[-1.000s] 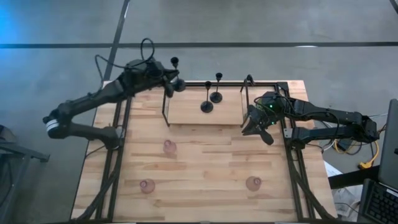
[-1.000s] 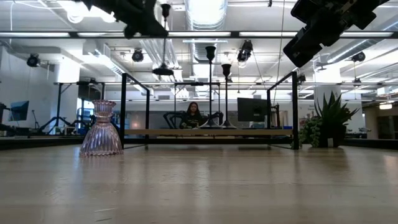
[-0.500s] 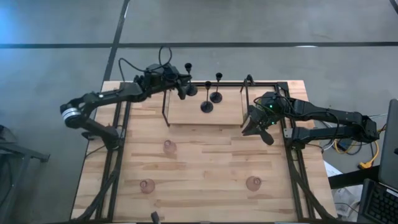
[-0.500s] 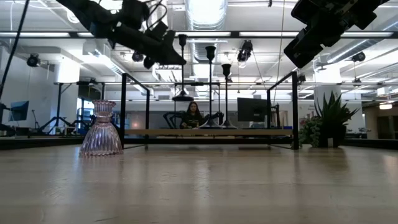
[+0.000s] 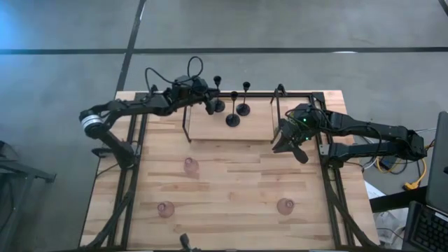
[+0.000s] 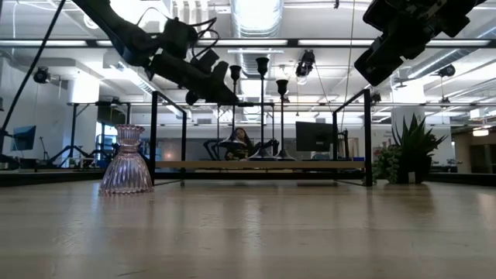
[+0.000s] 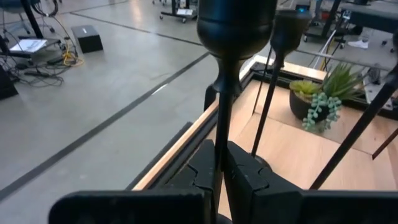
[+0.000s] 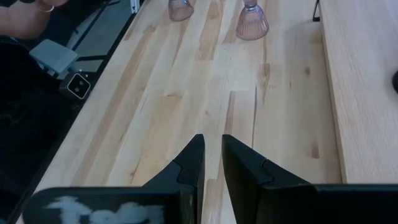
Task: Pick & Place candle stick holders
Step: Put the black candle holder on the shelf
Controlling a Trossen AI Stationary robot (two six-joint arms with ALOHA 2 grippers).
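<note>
My left gripper (image 5: 210, 103) is shut on a slim black candle stick holder (image 5: 217, 80) over the far left end of the raised wooden platform (image 5: 206, 129). Two more black holders (image 5: 232, 119) (image 5: 243, 108) stand upright on their round bases on the platform. Three squat pink glass holders (image 5: 190, 165) (image 5: 165, 208) (image 5: 285, 206) stand on the table's near half. My right gripper (image 5: 287, 145) hovers by the platform's right end, empty, its fingers almost together (image 8: 212, 163). My left gripper pinches the black holder's thin stem (image 7: 219, 140) between its two fingers, on the upper stem below the cup (image 7: 236, 25). The fingers come from the table's left, slanting slightly down, and lie across the stem. The holder stands upright in the hold (image 6: 235, 85).
A black metal frame (image 5: 186, 119) stands around the platform, with posts at its corners. A small green plant (image 7: 316, 99) sits on the table, right of the platform. A person (image 6: 242, 143) sits far off in the room, and a hand (image 8: 25, 12) shows beyond the table edge.
My left gripper has carried the black holder from beyond the table's far edge toward the right, over the platform's left end beside the other two. It has come down as it went. The holder has stayed upright.
</note>
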